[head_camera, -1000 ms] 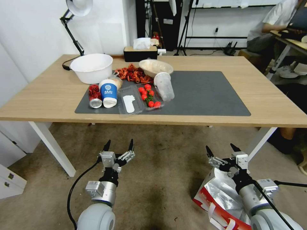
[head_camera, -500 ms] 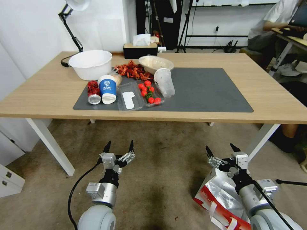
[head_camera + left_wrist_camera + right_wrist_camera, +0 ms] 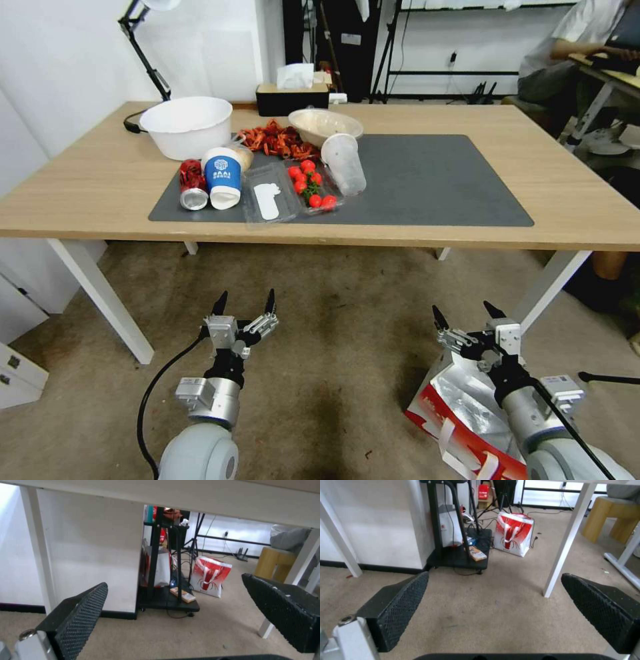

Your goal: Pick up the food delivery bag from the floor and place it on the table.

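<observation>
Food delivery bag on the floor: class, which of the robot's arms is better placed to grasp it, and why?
The right. The right gripper hangs open directly above the food delivery bag on the floor, while the left gripper, also open, hovers over bare carpet well away from it.

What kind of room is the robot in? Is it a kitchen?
Probably not a kitchen. It looks like an office or lab workroom: a desk lamp is clamped to the table, tripod stands lean by the back wall, and a person works at another desk. The floor is worn carpet.

Head camera's view slightly nearer the table [image 3: 587,220], tilted lower.
</observation>
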Motion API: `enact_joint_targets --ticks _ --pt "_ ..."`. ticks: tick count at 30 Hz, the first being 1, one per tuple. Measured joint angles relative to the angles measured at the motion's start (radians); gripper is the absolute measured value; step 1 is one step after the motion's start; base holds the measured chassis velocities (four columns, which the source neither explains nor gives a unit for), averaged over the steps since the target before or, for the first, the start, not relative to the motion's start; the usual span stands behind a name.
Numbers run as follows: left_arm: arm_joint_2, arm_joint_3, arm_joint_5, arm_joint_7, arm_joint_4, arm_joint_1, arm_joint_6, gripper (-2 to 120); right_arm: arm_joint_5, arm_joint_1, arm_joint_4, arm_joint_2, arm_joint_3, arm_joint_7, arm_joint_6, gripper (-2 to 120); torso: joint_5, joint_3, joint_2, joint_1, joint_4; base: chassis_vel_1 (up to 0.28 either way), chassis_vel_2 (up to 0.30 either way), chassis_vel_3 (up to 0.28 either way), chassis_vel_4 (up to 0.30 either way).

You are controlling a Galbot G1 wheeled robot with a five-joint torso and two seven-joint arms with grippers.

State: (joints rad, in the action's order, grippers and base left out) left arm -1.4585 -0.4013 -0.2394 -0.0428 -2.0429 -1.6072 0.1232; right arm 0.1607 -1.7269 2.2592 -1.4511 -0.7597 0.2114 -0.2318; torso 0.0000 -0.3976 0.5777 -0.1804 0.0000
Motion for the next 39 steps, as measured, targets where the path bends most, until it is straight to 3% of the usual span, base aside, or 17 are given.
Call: enact_joint_targets --ticks 39 --pt "-0.002 0.015 0.021 0.005 0.034 -0.005 0.039 100 -0.003 0.003 -0.008 0.001 -0.006 -0.001 -0.007 100 0.0 0.101 -0.159 0.058 0.0 0.0 0.0 0.0 0.0"
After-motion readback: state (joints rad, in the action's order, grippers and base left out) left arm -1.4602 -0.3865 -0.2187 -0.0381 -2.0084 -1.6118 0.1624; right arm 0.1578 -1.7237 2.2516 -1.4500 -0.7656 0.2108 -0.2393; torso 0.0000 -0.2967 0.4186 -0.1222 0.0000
